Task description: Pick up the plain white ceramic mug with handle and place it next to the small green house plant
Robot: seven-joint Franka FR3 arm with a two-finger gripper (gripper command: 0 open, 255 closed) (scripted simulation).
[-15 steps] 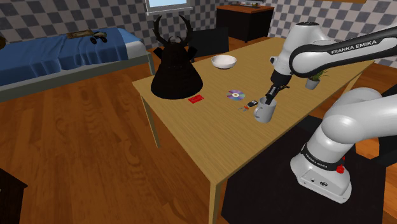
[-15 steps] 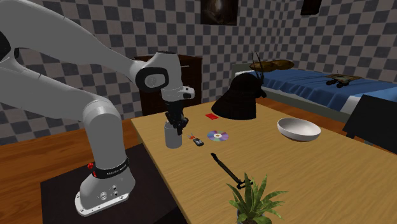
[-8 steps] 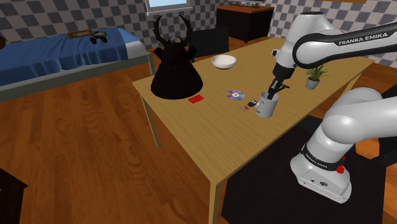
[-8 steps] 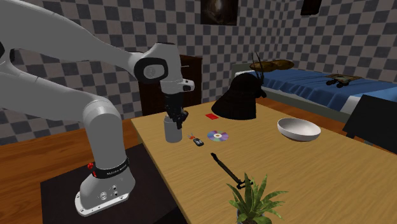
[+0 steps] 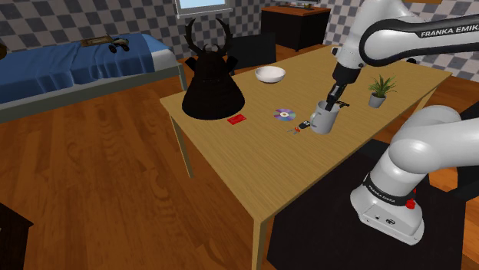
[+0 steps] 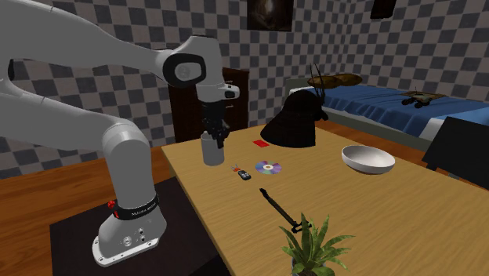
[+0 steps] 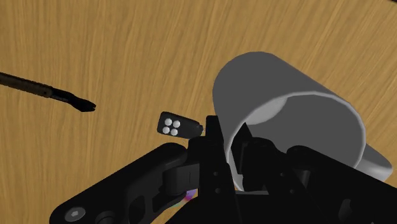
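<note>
The pincer (image 5: 331,105) was clamped on the wall of the tilted grey mug (image 5: 323,120); a slow, level carry toward the plant (image 5: 378,90) near the surface's (image 5: 253,165) edge seemed safest.

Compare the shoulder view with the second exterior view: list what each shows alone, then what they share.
Shoulder view: a window behind the table, and a table leg. Second exterior view: a dark framed picture on the checkered wall. Both: the grey mug clasped at its rim by the pincer, the plant, white bowl and disc.
</note>
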